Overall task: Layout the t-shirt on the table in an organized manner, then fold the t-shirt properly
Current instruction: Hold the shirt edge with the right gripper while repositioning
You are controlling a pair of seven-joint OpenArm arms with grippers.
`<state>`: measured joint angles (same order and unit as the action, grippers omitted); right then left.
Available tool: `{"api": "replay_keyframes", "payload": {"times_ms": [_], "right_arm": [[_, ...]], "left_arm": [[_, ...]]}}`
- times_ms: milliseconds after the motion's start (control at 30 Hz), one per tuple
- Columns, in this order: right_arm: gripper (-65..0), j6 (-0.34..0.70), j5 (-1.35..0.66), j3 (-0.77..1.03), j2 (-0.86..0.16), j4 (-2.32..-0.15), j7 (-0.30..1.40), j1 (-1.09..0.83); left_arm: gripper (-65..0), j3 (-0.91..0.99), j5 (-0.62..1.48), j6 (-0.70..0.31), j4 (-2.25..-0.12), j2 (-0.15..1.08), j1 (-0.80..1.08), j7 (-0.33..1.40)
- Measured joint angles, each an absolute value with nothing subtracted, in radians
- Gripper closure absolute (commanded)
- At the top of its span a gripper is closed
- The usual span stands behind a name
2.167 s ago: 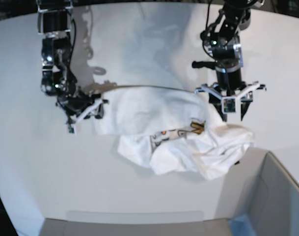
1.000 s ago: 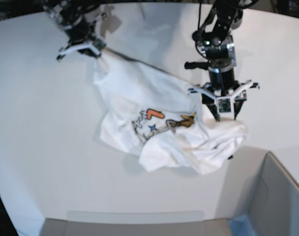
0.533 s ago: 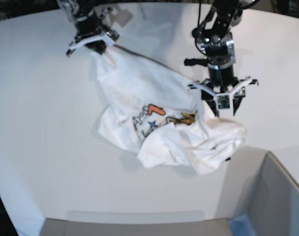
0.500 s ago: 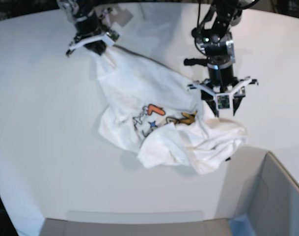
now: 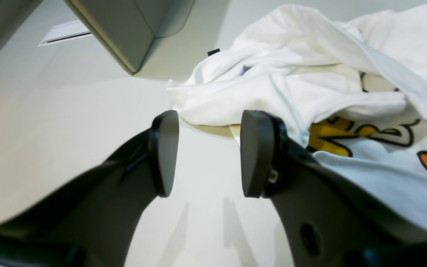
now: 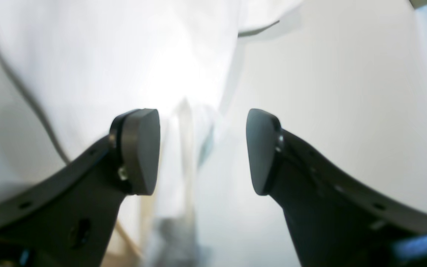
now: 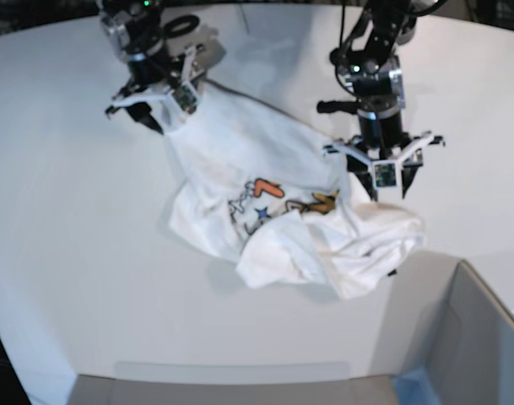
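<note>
Base view: both tools gape empty at the rumpled t-shirt (image 7: 273, 211), bare table (image 7: 62, 219) all around.

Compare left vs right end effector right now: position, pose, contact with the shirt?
Left end effector hangs beside the bunched part of the t-shirt; right end effector sits at its stretched far corner. Left is tilted; right is tilted less. Right's gap is wider than left's. Shared: both open, gripping nothing.

Left gripper (image 5: 206, 152) is seen with jaws apart, nothing between them, well above the table (image 5: 69, 122). T-shirt (image 5: 310, 85) is bunched right of the gripper, its edge just beyond the fingertips. Grey box (image 5: 132, 29) is set beyond the t-shirt.
</note>
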<state>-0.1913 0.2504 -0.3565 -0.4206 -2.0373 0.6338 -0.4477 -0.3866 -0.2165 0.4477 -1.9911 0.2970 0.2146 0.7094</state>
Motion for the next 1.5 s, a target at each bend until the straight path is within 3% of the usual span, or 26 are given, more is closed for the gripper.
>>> {"api": "replay_keyframes", "payload": {"times_ms": [200, 500, 1133, 1233, 1500], "right_arm": [[-36.4, -0.186, -0.018, -0.356, -0.412, -2.037, 0.633, -0.411], [-36.4, -0.19, -0.004, -0.253, -0.312, -2.038, 0.688, -0.484], [-35.6, -0.19, -0.004, -0.177, -0.296, -2.003, 0.706, -0.448], [-30.1, -0.187, -0.005, -0.178, -0.296, -1.979, 0.701, -0.447], [-2.2, -0.184, -0.008, -0.209, -0.297, -1.965, 0.7, -0.45]], "left_arm": [[-28.0, -0.387, -0.216, 0.448, -1.991, 0.297, 0.224, 0.71], [-28.0, -0.383, -0.216, 0.448, -1.991, 0.297, 0.224, 0.71], [-28.0, -0.386, -0.216, 0.448, -1.99, 0.297, 0.224, 0.71], [-28.0, -0.386, -0.216, 0.448, -1.99, 0.297, 0.224, 0.71], [-28.0, -0.386, -0.216, 0.448, -1.99, 0.296, 0.224, 0.71]]}}
